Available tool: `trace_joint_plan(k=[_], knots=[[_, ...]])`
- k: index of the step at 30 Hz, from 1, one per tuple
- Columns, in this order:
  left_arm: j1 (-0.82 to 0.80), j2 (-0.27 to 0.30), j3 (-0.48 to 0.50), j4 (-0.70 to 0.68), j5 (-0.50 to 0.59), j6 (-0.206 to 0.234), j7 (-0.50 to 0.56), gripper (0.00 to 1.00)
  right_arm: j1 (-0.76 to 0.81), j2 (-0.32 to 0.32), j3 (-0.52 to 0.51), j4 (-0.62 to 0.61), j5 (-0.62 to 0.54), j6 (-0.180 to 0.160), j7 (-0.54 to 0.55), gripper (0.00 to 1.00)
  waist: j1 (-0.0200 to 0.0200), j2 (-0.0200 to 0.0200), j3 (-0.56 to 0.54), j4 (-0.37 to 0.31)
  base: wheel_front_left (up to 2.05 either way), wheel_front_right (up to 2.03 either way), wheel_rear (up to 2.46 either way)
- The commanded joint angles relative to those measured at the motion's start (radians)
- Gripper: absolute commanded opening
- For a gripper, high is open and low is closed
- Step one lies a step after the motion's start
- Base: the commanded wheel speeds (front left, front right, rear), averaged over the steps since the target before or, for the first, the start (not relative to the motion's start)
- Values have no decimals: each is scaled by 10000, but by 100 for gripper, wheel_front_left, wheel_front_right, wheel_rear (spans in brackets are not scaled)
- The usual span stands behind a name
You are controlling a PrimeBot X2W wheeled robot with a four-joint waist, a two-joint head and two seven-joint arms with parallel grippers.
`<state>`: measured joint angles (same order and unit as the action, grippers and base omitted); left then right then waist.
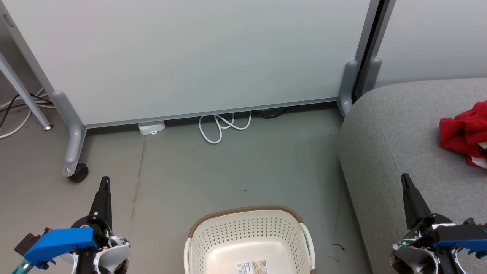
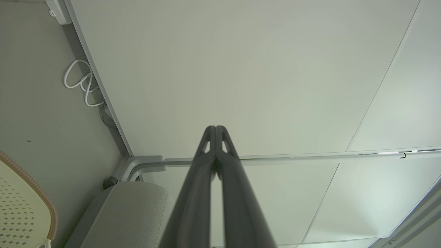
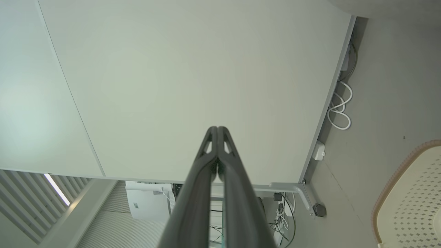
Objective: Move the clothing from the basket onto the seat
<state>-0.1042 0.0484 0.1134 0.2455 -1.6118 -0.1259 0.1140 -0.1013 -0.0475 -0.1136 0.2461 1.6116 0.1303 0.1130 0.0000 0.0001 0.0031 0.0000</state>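
The cream perforated basket (image 1: 249, 243) with a brown rim stands on the floor at bottom centre, with only a label on its bottom. Its rim also shows in the left wrist view (image 2: 32, 186) and right wrist view (image 3: 396, 179). Bright red clothing (image 1: 466, 133) with white trim lies crumpled on the grey seat (image 1: 395, 144) at the right edge. My left gripper (image 1: 104, 182) is shut, left of the basket above the floor, fingertips together (image 2: 216, 129). My right gripper (image 1: 404, 179) is shut over the seat's front part, fingertips touching (image 3: 217, 130).
A pale wheeled partition panel (image 1: 190, 57) stands behind the basket, with a grey foot and caster (image 1: 78, 173) at left. A white cable loop (image 1: 224, 125) and a white box (image 1: 151, 127) lie along its base. Bare grey floor (image 1: 228, 171) spreads between panel and basket.
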Motion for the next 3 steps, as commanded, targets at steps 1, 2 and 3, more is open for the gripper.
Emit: trace_joint_plan(k=[1,2,3], knots=[[-94,34,28,-33,-20,-88,39,0,-135,-51,-16,-30,26,7,30,0,0,-1,0,0,0,0,0],[-94,34,28,-33,-20,-88,39,0,-135,-51,-16,-30,26,7,30,0,0,-1,0,0,0,0,0],[-94,34,28,-33,-20,-88,39,0,-135,-51,-16,-30,27,7,30,0,0,-1,0,0,0,0,0]])
